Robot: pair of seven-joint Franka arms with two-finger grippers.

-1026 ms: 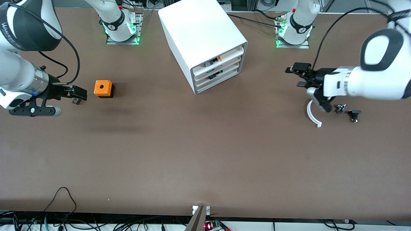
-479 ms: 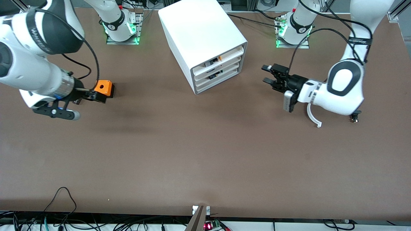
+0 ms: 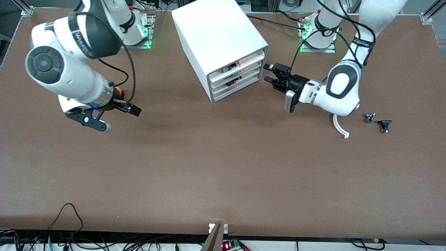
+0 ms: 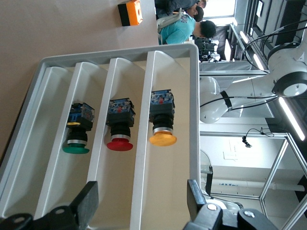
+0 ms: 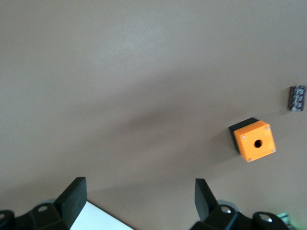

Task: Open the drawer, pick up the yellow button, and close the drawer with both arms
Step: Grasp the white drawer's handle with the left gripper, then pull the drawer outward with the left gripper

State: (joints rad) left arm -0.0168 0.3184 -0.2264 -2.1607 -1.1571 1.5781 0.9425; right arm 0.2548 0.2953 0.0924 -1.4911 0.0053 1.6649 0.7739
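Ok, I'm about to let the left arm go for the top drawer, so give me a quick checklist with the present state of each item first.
1. Left gripper beside the cabinet's drawer fronts, facing them: ok.
2. Left gripper fingers apart and empty: ok.
3. Top drawer pulled out: not ok, it sits level with the three below.
4. Yellow button present in the top drawer: ok, seen in the left wrist view, beside a red button and a green button.
5. Right gripper open, empty, away from the cabinet, over the table near the orange box: ok.
6. Grip point on the drawer front: cannot tell.
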